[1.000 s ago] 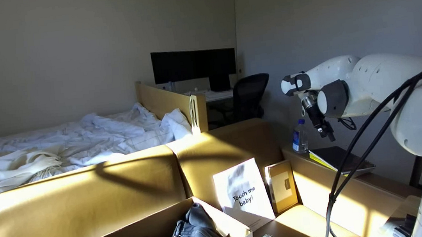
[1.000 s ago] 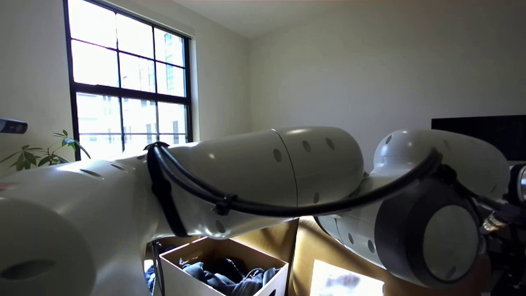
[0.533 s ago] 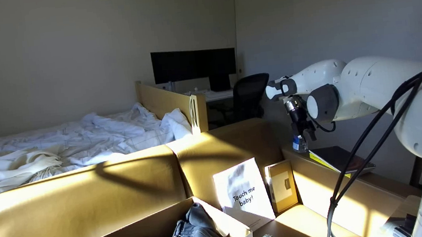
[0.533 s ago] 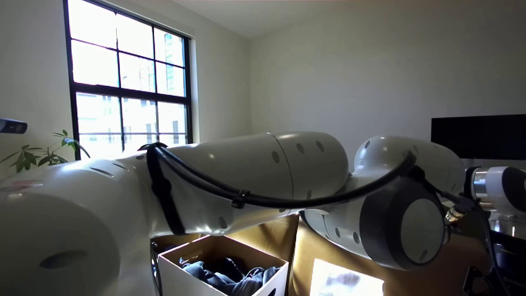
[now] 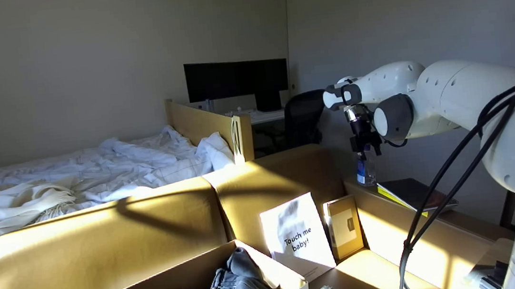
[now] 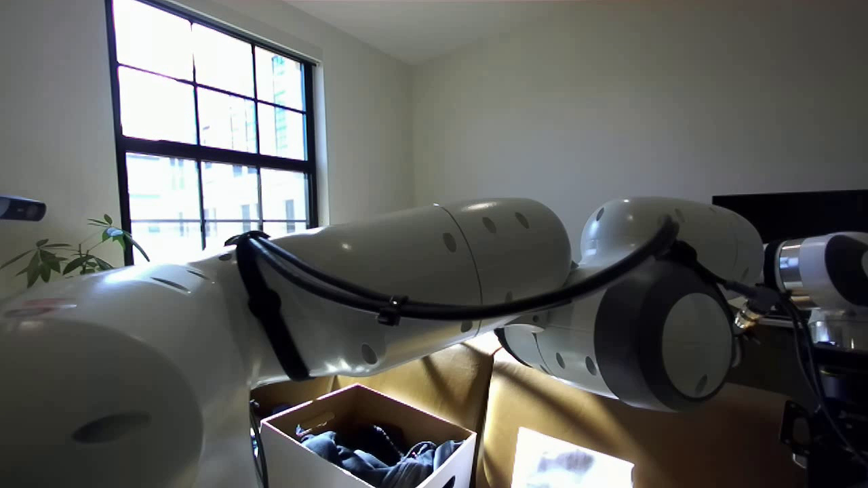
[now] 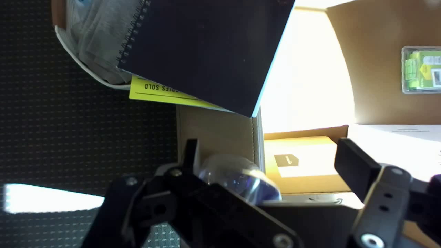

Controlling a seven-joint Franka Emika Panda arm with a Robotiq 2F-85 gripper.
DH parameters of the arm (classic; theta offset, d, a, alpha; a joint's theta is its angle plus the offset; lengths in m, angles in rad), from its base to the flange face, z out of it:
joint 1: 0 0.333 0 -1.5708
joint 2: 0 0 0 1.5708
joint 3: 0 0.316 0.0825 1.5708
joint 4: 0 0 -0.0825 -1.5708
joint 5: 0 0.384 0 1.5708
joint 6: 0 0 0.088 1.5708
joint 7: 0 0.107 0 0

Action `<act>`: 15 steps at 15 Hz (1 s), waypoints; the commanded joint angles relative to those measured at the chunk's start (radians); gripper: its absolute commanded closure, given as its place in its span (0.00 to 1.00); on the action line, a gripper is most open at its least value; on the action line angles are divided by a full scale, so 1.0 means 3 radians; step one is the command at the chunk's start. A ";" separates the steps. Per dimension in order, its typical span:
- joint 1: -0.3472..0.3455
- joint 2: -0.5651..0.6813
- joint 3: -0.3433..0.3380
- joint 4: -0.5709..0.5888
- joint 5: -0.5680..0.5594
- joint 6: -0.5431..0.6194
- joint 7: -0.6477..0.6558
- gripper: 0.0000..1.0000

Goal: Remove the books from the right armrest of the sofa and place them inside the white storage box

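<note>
Tan sofa [image 5: 105, 242], part sunny; bed [image 5: 97, 166] far left. Books [image 7: 206, 51] lie on right armrest [image 7: 220, 127]. Claw [image 7: 270, 155] spread wide near bottle [image 7: 237, 175].

This is a home: 1 rumpled bed [image 5: 97, 168] behind 1 sofa [image 5: 170, 220].

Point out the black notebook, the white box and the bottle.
Black notebook [image 7: 206, 51], in the wrist view: middle of its cover.
White box [image 6: 304, 464], in an exterior view: its outer wall.
Bottle [image 5: 365, 172], in an exterior view: its body.
</note>
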 commanded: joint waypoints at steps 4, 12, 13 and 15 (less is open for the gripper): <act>0.0012 -0.0328 -0.0004 -0.0086 -0.0006 -0.0172 0.0200 0.00; -0.0088 -0.0649 0.0126 -0.0059 0.0154 -0.0393 0.0279 0.00; -0.0092 -0.0680 0.0145 -0.0049 0.0149 -0.0361 0.0167 0.00; -0.0066 -0.0784 0.0154 -0.0087 0.0077 -0.0476 -0.0244 0.00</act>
